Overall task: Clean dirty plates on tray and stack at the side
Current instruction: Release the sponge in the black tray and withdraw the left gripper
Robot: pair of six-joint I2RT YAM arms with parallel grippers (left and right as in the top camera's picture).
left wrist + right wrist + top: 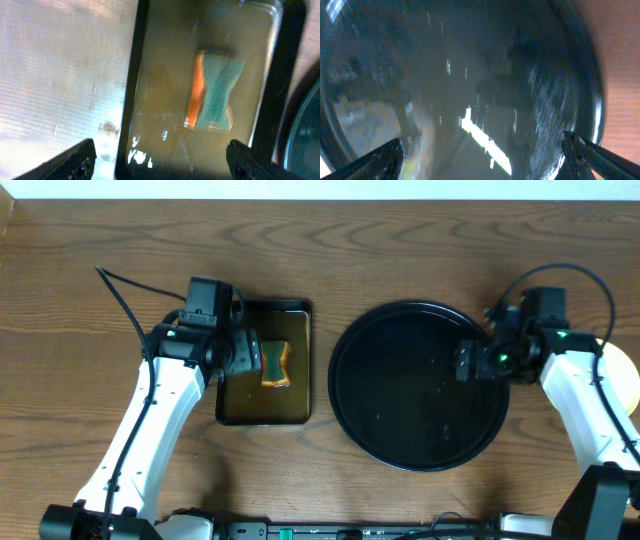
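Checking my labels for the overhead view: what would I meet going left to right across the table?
Left gripper → sponge → round black tray → right gripper, over that tray's right rim → pale plate at the right edge.

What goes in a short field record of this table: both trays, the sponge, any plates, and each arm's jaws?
Round tray: large glossy black round tray, no plates on it
Small tray: dark rectangular tray, left of it
Sponge: orange-and-green sponge, lying in the small tray
Plates: pale round edge at far right, mostly hidden; count unclear
Left arm: jaws open over the small tray
Right arm: jaws open at the round tray's right rim
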